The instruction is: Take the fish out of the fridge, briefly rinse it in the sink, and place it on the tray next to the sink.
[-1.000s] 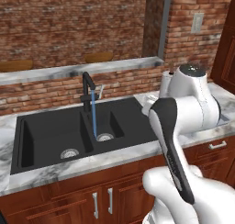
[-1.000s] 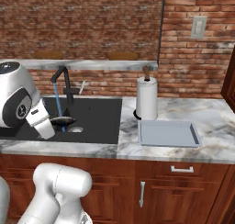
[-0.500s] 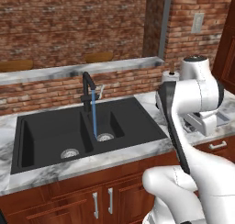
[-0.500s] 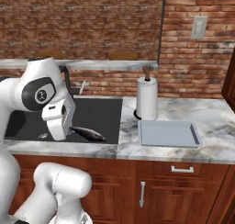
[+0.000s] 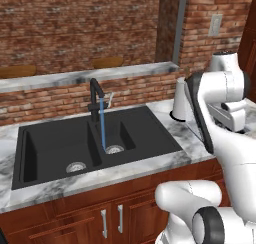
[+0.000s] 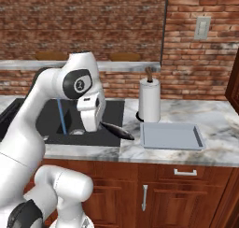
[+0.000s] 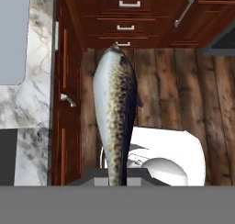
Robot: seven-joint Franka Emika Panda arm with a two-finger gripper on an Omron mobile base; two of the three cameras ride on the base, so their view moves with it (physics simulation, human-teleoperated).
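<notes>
Brick-walled kitchen, grey-white marble counter (image 5: 150,160) over reddish wood cupboards.

Left base view: black double-basin sink (image 5: 55,148) set in the counter, black faucet (image 5: 95,95) running a thin blue stream into the right basin. White paper-towel roll (image 5: 180,100) stands just right of the sink. Arm bent in front of the counter's right end.

Right base view: gripper (image 6: 100,125) hangs in front of the counter at the sink's right edge, clamped on the fish (image 6: 116,130), which sticks out sideways toward the tray (image 6: 172,136). Fish is in the air, left of the tray, apart from it. Roll behind the tray's left corner.

Hand view: fish runs up from between the fingertips, dark speckled back, pale side, over wood floor and cupboard drawers (image 7: 126,16); tray corner at upper left.
</notes>
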